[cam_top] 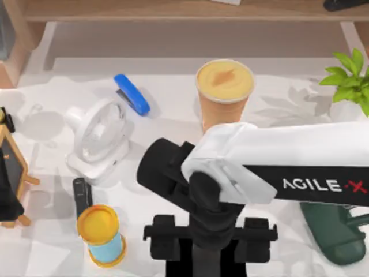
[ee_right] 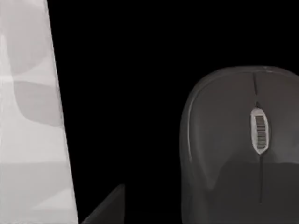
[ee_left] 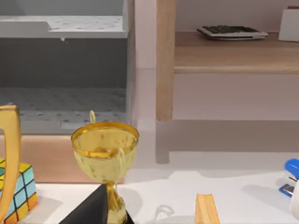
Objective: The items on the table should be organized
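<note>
A tall orange drink cup (cam_top: pixel 223 92) with a yellow-orange lid stands upright at the middle back of the white table (cam_top: pixel 277 98). My right arm reaches in from the right, and its gripper (cam_top: pixel 210 239) points down at the front centre over a black surface. The right wrist view shows a dark grey mouse (ee_right: pixel 243 149) close below, lying on that black surface. A narrow dark slab (cam_top: pixel 82 196) lies flat beside the fan's base at the left.
A white desk fan (cam_top: pixel 99 138) and a blue stapler (cam_top: pixel 132 94) sit left of the cup. At the front left stands a yellow-lidded blue jar (cam_top: pixel 102 235), with an easel board (cam_top: pixel 11 173) at the far left. A plant (cam_top: pixel 351 78) and a green object (cam_top: pixel 331 231) are on the right. The left wrist view shows a gold trophy (ee_left: pixel 105 149).
</note>
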You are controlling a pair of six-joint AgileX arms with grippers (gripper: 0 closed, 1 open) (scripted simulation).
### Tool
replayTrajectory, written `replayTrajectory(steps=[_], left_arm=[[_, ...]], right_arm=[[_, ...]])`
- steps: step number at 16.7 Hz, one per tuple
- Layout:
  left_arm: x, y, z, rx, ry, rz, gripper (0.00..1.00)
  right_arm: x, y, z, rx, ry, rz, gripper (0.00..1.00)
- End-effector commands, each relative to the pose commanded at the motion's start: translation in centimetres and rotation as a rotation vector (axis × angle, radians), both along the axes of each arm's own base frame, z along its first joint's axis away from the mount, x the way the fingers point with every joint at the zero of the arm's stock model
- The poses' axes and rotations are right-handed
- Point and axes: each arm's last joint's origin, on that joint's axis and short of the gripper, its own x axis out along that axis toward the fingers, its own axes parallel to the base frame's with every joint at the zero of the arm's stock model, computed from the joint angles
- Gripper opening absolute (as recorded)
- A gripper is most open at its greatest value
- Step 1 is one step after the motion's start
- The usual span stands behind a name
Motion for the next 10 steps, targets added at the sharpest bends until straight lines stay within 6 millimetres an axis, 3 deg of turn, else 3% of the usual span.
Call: replayTrajectory(steps=[7, 10], left_arm=[[0.0, 0.0, 0.0, 0.000, 0.000, 0.000, 1.00], [0.0, 0.0, 0.0, 0.000, 0.000, 0.000, 1.00]], right_arm=[[0.0, 0.0, 0.0, 0.001, -0.001, -0.002, 1.00], [0.4, -0.3, 1.4, 0.043, -0.027, -0.064, 1.00]])
